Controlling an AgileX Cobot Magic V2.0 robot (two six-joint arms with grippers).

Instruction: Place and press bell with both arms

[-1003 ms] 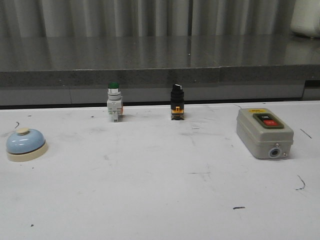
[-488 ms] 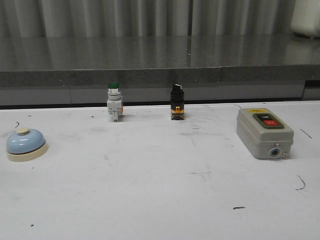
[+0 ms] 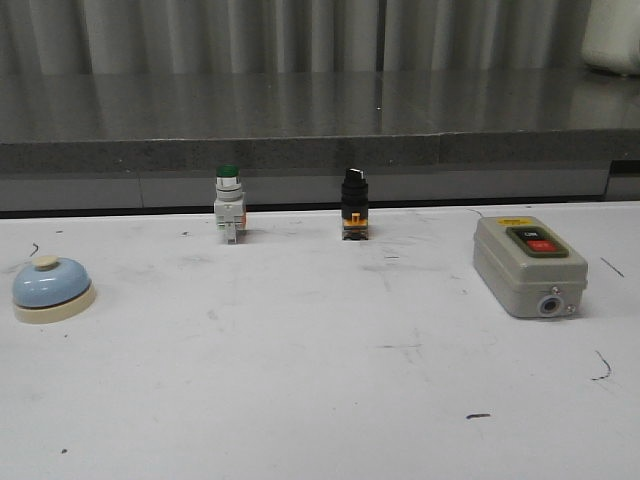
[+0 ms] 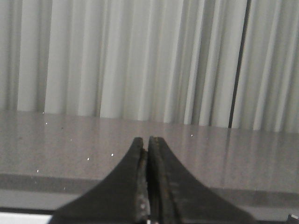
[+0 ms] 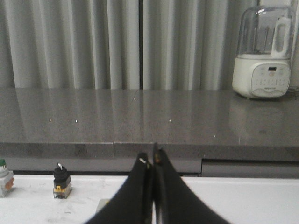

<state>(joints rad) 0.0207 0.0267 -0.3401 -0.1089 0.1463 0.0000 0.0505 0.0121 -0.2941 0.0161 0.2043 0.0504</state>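
The bell (image 3: 53,288), a light-blue dome on a cream base with a cream top button, sits on the white table (image 3: 300,380) at the far left in the front view. Neither arm shows in the front view. In the left wrist view my left gripper (image 4: 148,140) is shut and empty, held up facing the grey counter and curtain; the bell is out of that view. In the right wrist view my right gripper (image 5: 150,158) is shut and empty, above the table; the bell is out of that view too.
A green-capped push button (image 3: 229,203) and a black selector switch (image 3: 354,203) stand at the table's back edge; both also show in the right wrist view, push button (image 5: 4,177), switch (image 5: 61,180). A grey switch box (image 3: 528,265) lies at the right. A white appliance (image 5: 264,52) stands on the counter.
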